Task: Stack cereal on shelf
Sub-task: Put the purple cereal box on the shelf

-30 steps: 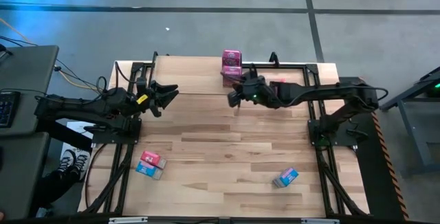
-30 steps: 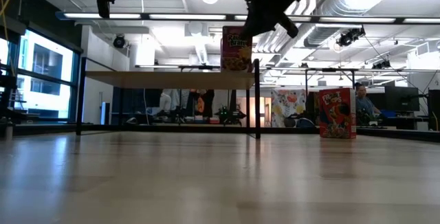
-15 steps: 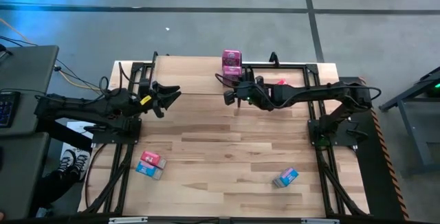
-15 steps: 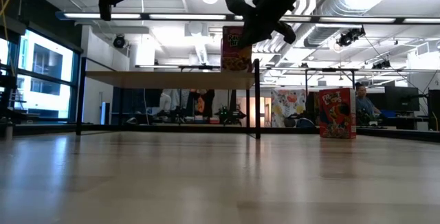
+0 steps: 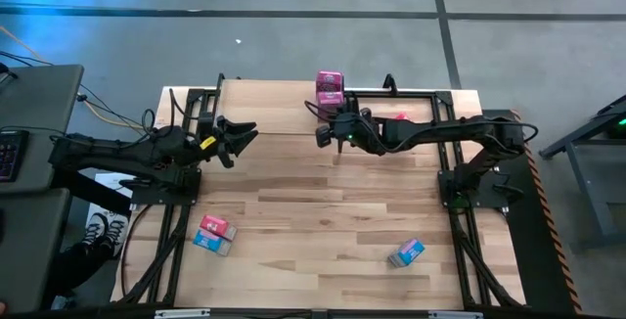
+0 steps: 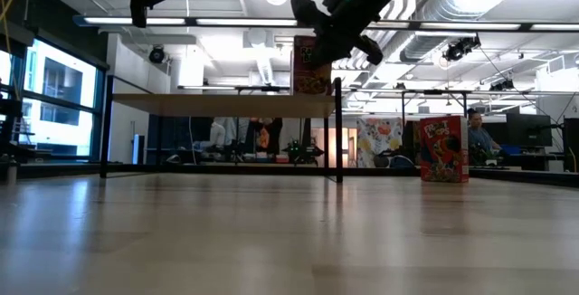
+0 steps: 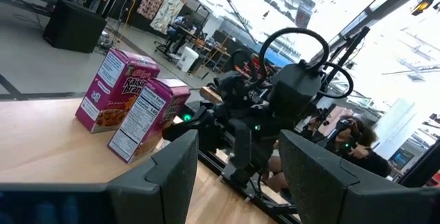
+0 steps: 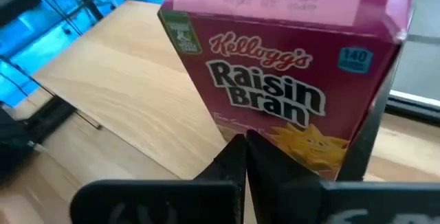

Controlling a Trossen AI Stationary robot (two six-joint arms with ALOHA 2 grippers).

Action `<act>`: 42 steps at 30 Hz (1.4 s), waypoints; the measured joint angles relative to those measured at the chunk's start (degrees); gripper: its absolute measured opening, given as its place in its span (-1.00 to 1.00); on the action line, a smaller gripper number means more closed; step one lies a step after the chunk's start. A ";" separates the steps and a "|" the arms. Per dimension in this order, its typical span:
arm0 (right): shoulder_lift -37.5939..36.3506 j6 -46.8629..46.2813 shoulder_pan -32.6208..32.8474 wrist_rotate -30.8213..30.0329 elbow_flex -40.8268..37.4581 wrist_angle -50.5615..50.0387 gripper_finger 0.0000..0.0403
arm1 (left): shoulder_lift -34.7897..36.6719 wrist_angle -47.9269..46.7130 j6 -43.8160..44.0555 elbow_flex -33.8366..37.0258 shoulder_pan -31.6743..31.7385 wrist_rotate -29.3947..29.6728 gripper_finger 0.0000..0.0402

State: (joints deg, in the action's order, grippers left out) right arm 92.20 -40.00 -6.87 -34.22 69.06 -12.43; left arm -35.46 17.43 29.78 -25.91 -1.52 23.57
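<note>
From above, we see the shelf [image 5: 284, 113] standing at the far side of the counter [image 5: 313, 211], with a pink cereal box [image 5: 329, 86] at its far right corner. The right end effector [image 5: 325, 135] hangs just in front of that box, over the shelf's right end; from here we cannot tell how its fingers stand. The left end effector [image 5: 243, 133] waits over the shelf's left part, its fingers spread. Two small boxes, one pink [image 5: 214, 226] and one blue [image 5: 211, 244], lie touching on the near left of the counter, and another box [image 5: 406, 252] lies near right.

At counter height we see the shelf [image 6: 222, 102] on its thin black legs with a Raisin Bran box [image 6: 309, 71] upright at its right end. The right end effector [image 6: 327, 19] hangs above and partly in front of that box. A red cereal box [image 6: 443, 148] stands on the counter to the right.

From the left wrist we see two pink boxes [image 7: 132, 110] side by side on the shelf, the right arm [image 7: 275, 114] just beside them.

From the right wrist we see the Raisin Bran box [image 8: 282, 93] upright on the shelf board, and the right end effector's fingers [image 8: 237, 159] pressed together in front of it, holding nothing.
</note>
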 joint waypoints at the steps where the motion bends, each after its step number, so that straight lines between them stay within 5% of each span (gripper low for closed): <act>1: 0.00 -0.44 0.00 0.01 0.00 -0.10 -1.00 | 0.00 0.00 0.01 0.00 0.00 0.02 -0.03; 35: 0.00 -13.08 -1.16 -1.39 0.00 6.75 -1.00 | 0.00 0.00 0.00 0.00 -0.01 -0.02 -0.03; 42: 0.00 -11.39 -1.48 3.66 0.00 6.54 -1.00 | 0.00 -0.02 0.02 0.00 0.00 -0.02 -0.03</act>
State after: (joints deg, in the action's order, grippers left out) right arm 92.20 -51.40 -8.35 -30.56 69.06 -5.89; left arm -35.46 17.41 29.80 -25.91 -1.52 23.55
